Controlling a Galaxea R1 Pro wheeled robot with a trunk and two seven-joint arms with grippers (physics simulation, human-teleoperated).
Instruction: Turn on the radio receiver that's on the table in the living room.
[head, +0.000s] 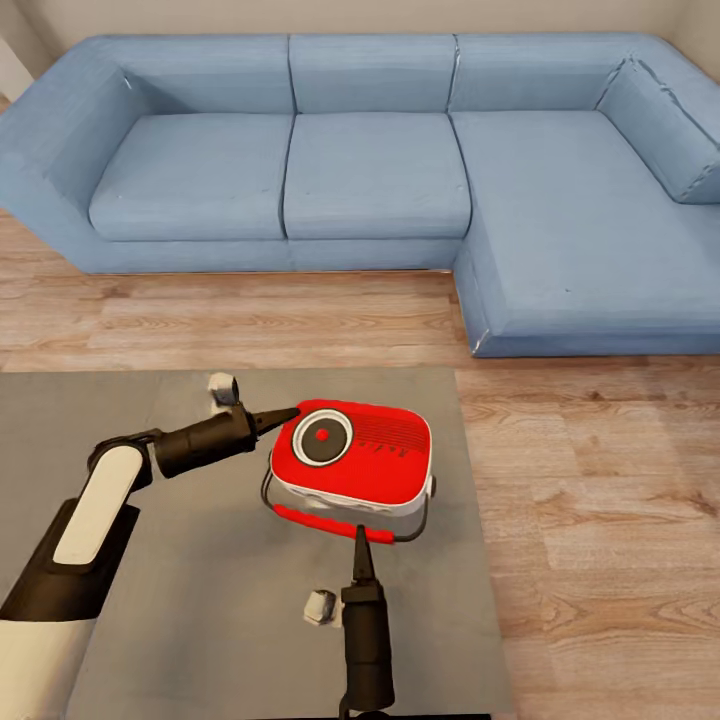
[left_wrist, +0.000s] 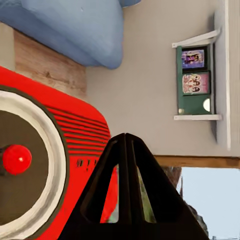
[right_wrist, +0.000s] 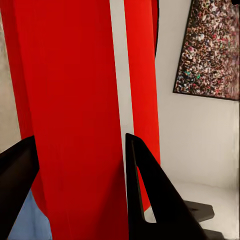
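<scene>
Head view has the radio receiver lying on the grey table, blue sofa beyond — its dial dot glowing red. Left gripper, fingers pressed together, points its tip at the radio's top-left corner. Right gripper sits at the red handle; right wrist view shows its fingers spread, the handle between them.

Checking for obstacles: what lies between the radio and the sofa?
Head view: bare grey table top behind the radio, then wood floor up to the sofa.
</scene>
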